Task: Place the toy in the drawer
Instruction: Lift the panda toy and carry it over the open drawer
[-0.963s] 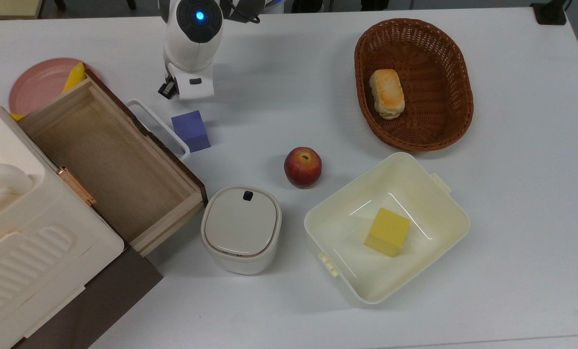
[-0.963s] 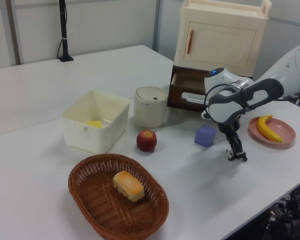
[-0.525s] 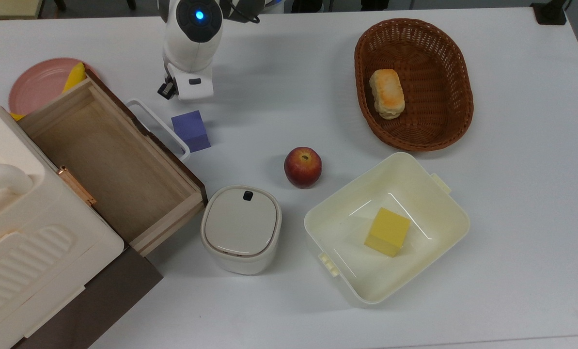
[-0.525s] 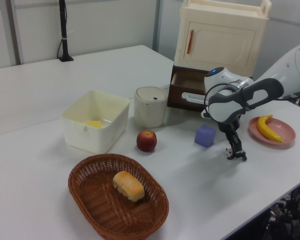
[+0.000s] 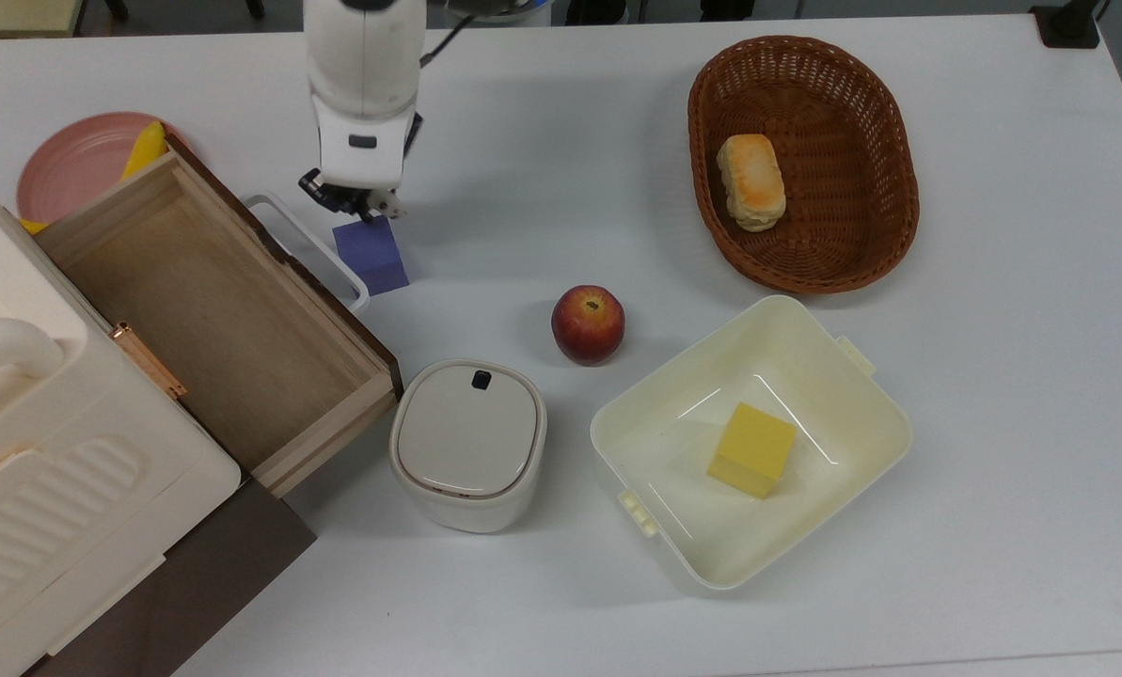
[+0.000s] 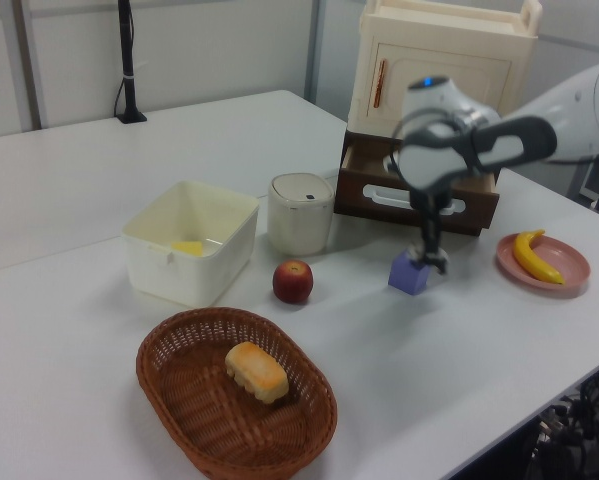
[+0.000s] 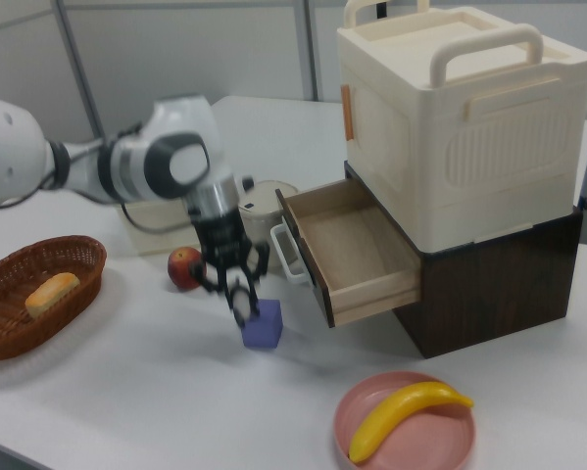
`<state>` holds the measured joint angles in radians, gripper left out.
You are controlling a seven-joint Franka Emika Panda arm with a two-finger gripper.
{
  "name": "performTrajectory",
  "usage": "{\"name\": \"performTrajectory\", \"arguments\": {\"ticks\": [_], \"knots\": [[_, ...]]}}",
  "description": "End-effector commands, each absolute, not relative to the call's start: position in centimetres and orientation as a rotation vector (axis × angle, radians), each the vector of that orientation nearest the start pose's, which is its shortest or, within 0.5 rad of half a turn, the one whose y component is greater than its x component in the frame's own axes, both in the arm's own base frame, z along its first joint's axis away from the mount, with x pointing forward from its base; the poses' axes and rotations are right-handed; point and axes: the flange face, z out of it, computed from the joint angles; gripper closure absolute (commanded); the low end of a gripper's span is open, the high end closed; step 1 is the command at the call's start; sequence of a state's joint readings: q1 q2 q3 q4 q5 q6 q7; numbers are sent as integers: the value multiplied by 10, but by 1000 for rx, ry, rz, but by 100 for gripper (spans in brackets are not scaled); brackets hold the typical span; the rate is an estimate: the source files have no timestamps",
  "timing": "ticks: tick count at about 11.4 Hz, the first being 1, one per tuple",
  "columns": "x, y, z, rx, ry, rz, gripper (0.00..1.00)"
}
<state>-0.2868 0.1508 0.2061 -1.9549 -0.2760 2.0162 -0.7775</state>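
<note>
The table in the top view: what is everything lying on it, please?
Light-wood drawer with dark brown front: one, pulled open, the top view's left.
Cream plastic cabinet: one, above the drawer.
Purple cube: one, beside the drawer's white handle.
Red apple: one, table centre.
Cream lidded pot: one, by the drawer's corner.
Cream plastic tub: one, holds one yellow cube.
Brown wicker basket: one, holds one bread roll.
Pink plate: one, holds one yellow banana.
White table: one, under everything.
Gripper: one, black on a white arm, over the purple cube's edge.
</note>
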Motion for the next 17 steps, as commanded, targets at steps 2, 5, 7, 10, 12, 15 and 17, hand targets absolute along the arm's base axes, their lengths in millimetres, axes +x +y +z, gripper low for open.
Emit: {"name": "performTrajectory", "arguments": {"ticks": [2, 5, 7, 10, 12, 15, 17], "knots": [[602, -34, 449, -3129, -1006, 45, 100], [618, -43, 497, -3106, -855, -157, 100], [622, -68, 514, -3106, -754, -237, 100], [627, -121, 532, -3096, -555, -340, 100], [633, -165, 536, -3107, -431, -380, 100], [639, -202, 536, -3124, -322, -530, 100], [639, -218, 526, -3139, -292, -522, 100]]}}
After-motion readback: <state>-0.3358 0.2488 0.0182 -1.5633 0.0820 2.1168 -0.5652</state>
